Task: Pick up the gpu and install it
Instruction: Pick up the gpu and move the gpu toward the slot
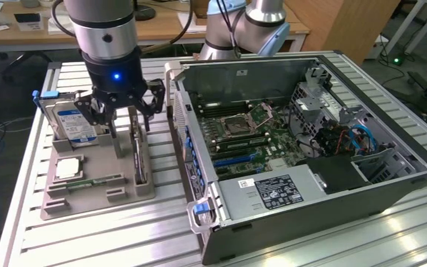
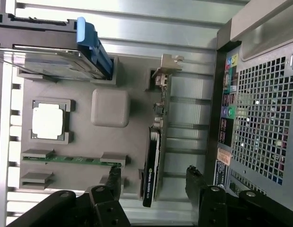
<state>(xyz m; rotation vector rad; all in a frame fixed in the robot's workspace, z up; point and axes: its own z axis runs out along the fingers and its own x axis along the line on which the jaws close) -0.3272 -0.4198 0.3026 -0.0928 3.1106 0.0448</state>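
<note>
Pincer (image 2: 153, 172) wide, one finger on either side of the gpu (image 2: 155, 142), neither touching it. Gpu stands on edge in its slot of the grey holder (image 2: 110, 109) on the bench (image 1: 109, 233), just under the pincer, long axis square to the closing line, bracket end away from the fingers; open case (image 1: 391, 183) beside

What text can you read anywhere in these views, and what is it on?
"NVIDIA", probably, with the rest of the line blurred: on the edge of the gpu standing in the grey holder.
Blue label on the hard drive: print too small to read.
Label on the power supply: too small to read.
Stickers on the computer case rear panel: blurred, unreadable.
</note>
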